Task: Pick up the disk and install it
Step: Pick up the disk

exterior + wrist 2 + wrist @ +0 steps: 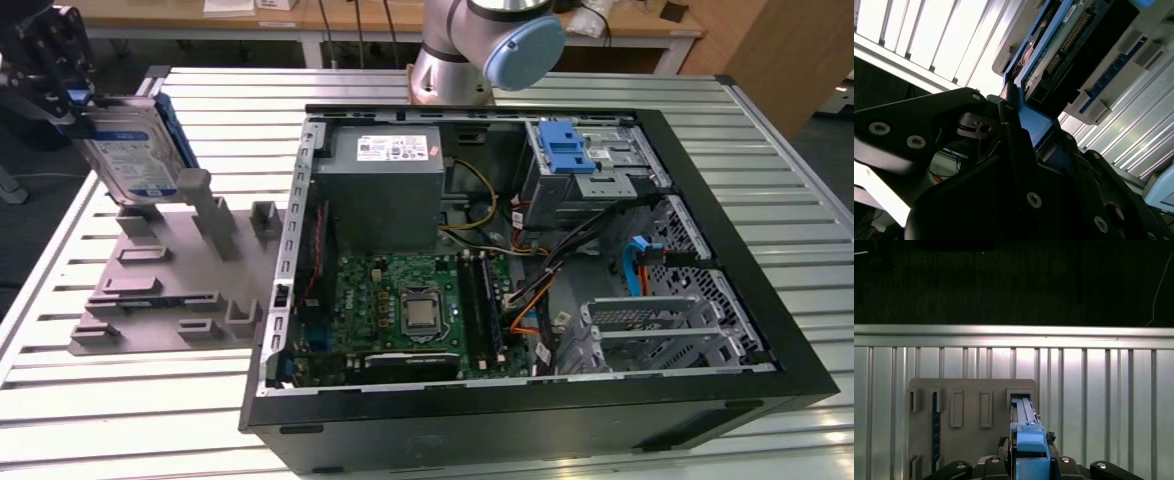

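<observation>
Claw point(80, 98) gripping upright disk point(135, 158), at grey rack point(158, 292)

Open black computer case point(534, 428) on slatted metal table point(120, 405), grey slotted holder plate point(150, 300) just beside

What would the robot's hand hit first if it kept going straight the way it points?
The hand points downward, so the disk it holds would likely meet the grey holder below first, standing on the slatted table. Whether the disk touches the holder now is unclear.
</observation>
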`<state>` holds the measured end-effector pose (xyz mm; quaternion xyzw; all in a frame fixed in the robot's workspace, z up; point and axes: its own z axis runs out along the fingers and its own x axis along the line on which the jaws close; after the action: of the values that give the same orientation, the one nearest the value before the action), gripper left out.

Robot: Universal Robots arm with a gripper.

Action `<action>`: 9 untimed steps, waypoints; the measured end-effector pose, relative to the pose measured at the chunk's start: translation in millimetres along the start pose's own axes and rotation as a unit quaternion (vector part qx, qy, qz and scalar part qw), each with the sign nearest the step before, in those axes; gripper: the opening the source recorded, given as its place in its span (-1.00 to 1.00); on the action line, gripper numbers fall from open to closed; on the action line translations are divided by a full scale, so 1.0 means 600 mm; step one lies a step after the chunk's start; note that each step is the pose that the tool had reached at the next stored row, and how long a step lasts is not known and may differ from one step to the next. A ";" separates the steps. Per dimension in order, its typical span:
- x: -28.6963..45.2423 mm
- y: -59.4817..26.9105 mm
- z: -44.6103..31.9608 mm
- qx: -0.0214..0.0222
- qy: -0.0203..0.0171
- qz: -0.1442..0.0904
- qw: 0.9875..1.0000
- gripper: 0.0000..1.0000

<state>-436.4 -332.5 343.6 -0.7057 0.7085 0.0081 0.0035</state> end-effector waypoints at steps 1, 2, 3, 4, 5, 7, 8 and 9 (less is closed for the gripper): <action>0.000 0.000 0.000 0.000 0.000 0.000 1.000 -0.27; 0.000 0.000 -0.001 0.000 0.000 0.000 1.000 -0.27; 0.000 0.000 -0.001 0.000 0.000 0.000 1.000 -0.27; 0.000 0.000 -0.002 0.000 0.000 0.000 1.000 -0.27; 0.000 0.000 -0.002 0.000 0.000 0.000 1.000 -0.27; 0.000 0.000 -0.003 0.000 0.000 0.000 1.000 -0.27; 0.000 0.000 -0.003 0.000 0.000 0.000 1.000 -0.27; 0.000 0.000 -0.004 0.000 0.000 0.000 1.000 -0.27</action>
<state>-436.4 -332.5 345.8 -0.7057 0.7085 0.0081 0.0035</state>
